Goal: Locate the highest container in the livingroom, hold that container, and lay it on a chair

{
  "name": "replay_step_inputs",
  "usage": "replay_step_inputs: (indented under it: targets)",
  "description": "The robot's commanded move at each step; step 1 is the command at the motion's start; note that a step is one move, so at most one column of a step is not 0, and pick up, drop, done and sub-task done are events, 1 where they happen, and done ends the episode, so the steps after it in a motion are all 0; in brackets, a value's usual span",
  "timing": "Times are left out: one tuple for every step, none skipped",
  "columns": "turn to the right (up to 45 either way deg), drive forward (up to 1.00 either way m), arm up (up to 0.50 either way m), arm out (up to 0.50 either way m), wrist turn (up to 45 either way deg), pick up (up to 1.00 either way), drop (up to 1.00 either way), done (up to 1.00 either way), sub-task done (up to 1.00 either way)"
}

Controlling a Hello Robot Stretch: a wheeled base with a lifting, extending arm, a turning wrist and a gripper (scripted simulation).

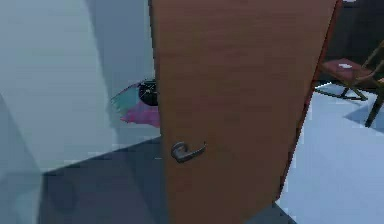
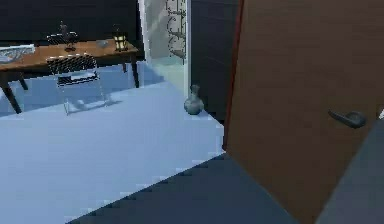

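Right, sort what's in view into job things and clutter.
Job: vase on the floor, a possible container; wire chair; wooden chair.
Clutter: door; table; pink thing behind the door.

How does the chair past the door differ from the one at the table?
The wooden chair has a solid reddish-brown seat; the wire chair is a thin, pale, see-through frame. The wire chair stands at a table; the wooden chair stands past the door. Both stand upright.
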Motion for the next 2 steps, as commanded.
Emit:
replay_step_inputs:
  targets:
    - [45.0,0.0,0.0,0.0,0.0,0.0,0.0,0.0,0.0]
    - [12.0,0.0,0.0,0.0,0.0,0.0,0.0,0.0,0.0]
